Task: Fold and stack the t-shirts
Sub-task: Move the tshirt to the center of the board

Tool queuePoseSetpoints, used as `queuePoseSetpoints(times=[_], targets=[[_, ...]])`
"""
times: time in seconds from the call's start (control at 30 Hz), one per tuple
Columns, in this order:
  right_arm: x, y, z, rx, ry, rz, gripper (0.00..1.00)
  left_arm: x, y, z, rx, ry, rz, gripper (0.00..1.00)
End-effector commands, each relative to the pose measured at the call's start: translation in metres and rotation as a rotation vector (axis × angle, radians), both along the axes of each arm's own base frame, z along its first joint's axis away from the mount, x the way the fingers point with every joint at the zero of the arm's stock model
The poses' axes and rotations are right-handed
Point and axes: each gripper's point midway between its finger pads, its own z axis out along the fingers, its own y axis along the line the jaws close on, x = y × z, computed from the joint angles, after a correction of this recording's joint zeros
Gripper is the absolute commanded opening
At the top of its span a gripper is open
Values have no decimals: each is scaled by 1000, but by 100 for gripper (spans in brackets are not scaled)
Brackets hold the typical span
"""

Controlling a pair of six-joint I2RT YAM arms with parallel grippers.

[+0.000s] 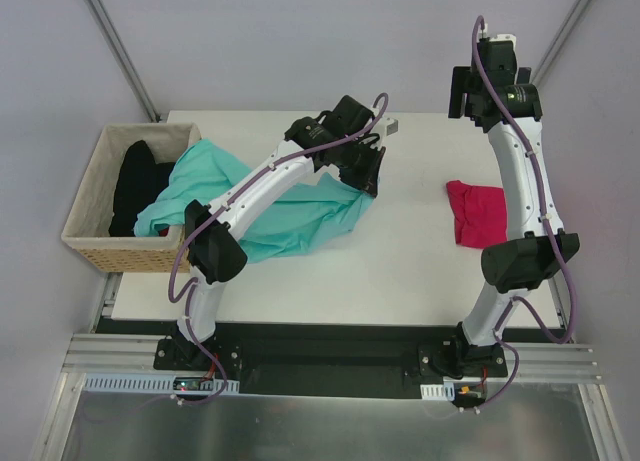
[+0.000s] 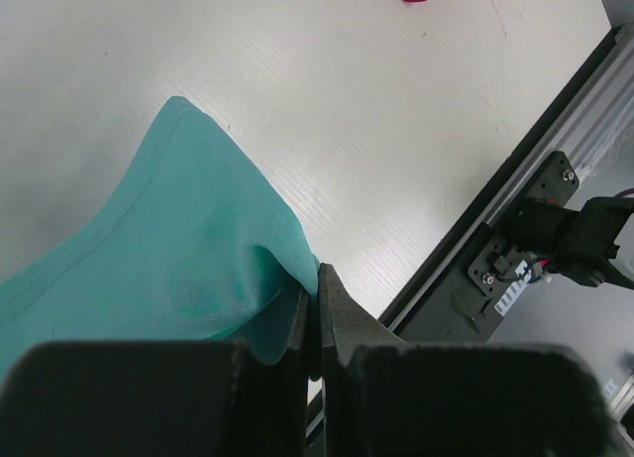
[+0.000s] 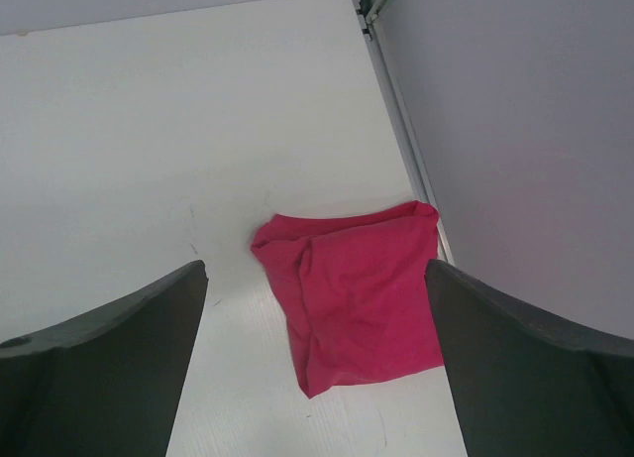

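Note:
A teal-green t-shirt point(image 1: 290, 216) trails from the basket across the left half of the table. My left gripper point(image 1: 366, 171) is shut on the shirt's right edge. In the left wrist view the teal cloth point(image 2: 178, 269) is pinched between the closed tips of that gripper point(image 2: 319, 284), well above the table. A magenta-pink t-shirt point(image 1: 476, 213) lies folded into a small square on the right side of the table. My right gripper point(image 1: 492, 96) hangs high over the far right edge, open and empty. In the right wrist view the pink shirt point(image 3: 357, 298) lies well below the gripper point(image 3: 312, 279).
A tan woven basket point(image 1: 100, 249) stands off the table's left edge with black t-shirts point(image 1: 135, 186) inside. Part of the teal shirt hangs over its rim. The metal rail runs along the near edge of the white table.

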Motion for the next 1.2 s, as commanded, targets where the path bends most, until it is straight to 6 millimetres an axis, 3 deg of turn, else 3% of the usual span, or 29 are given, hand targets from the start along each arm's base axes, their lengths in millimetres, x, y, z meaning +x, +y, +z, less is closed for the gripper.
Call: queuePoseSetpoints(times=[0.0, 0.17, 0.33, 0.9, 1.17], targets=[[-6, -35, 27, -28, -80, -90, 96, -7, -10, 15, -30, -26, -39, 0], [-18, -72, 32, 4, -108, -190, 96, -10, -15, 15, -30, -21, -54, 0], [-24, -84, 25, 67, -110, -206, 96, -17, -23, 12, -36, -2, -85, 0], [-23, -74, 7, 141, -84, -172, 96, -76, -52, -28, 26, 122, -258, 0], [-24, -72, 7, 146, -80, -165, 96, -84, -52, -32, 43, 134, -277, 0]])
